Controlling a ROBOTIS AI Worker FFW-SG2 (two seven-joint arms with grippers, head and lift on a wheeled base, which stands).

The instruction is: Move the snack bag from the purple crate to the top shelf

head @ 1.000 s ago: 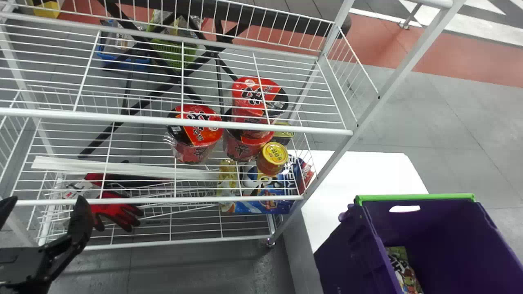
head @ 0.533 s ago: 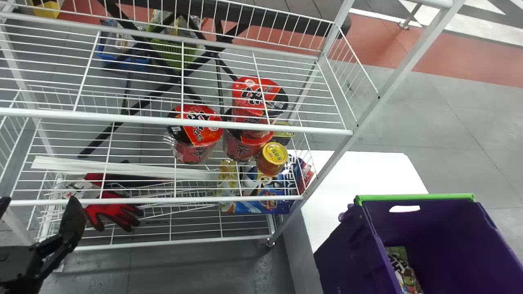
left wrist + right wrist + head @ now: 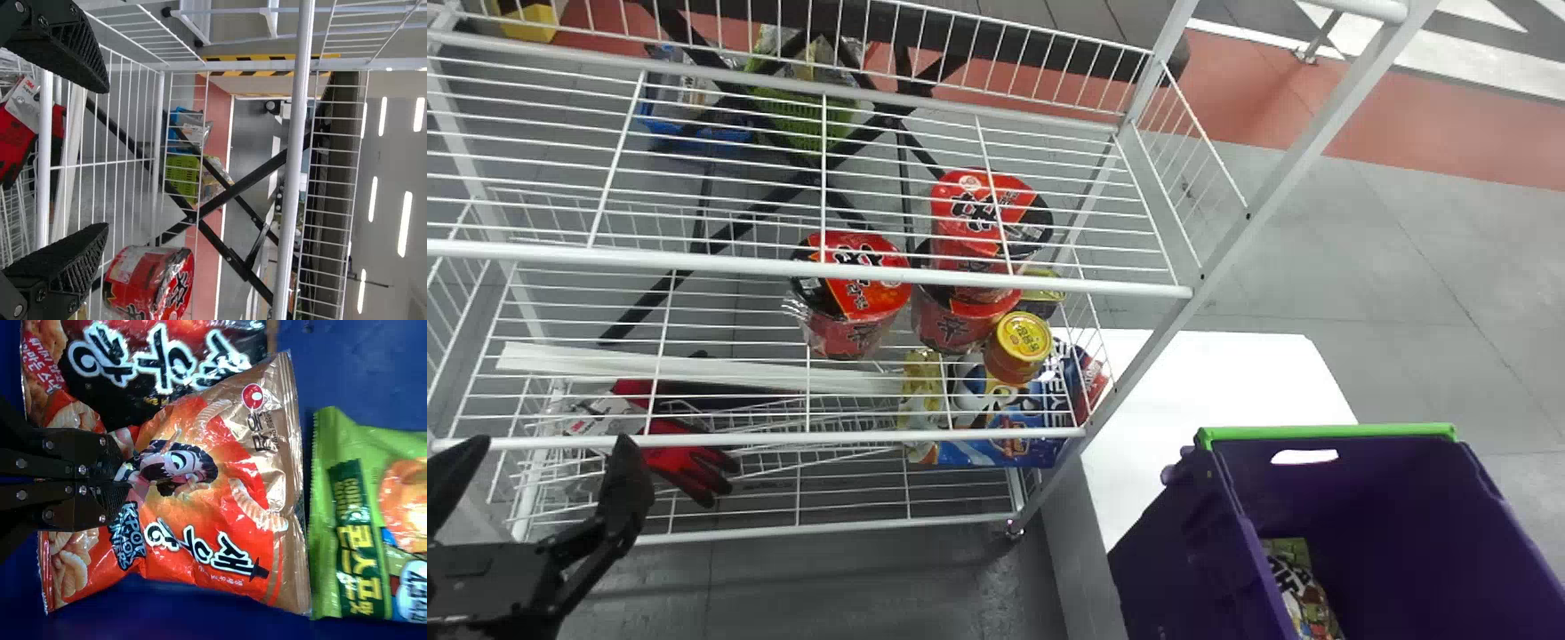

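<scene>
Over the last second the left claw [image 3: 551,444] had dipped outward, then come back in toward the shelf, while the purple crate [image 3: 1374,489] had hardly changed in my head view. I didn't read that as any real gain for the task: the bag had yet to cross to the rack.

The right claw [image 3: 125,477] was the one that mattered. Its fingers were drawn together on a fold of the orange-and-red snack bag [image 3: 220,513], most of which spread out ahead of the tips, creased where they pinched. The bag looked to be inside the crate. A green bag [image 3: 347,520] lay ahead of that claw, past the held bag's far edge, and a black-and-red one [image 3: 167,360] lay to one side, partly overlapped.

The left claw sat low in front of the rack, fingers well apart and nothing between them, a red glove [image 3: 689,467] just beyond. I judged a clear lift had to come next, then the carry to the top shelf [image 3: 738,265]; that thin pinch could have slipped.
</scene>
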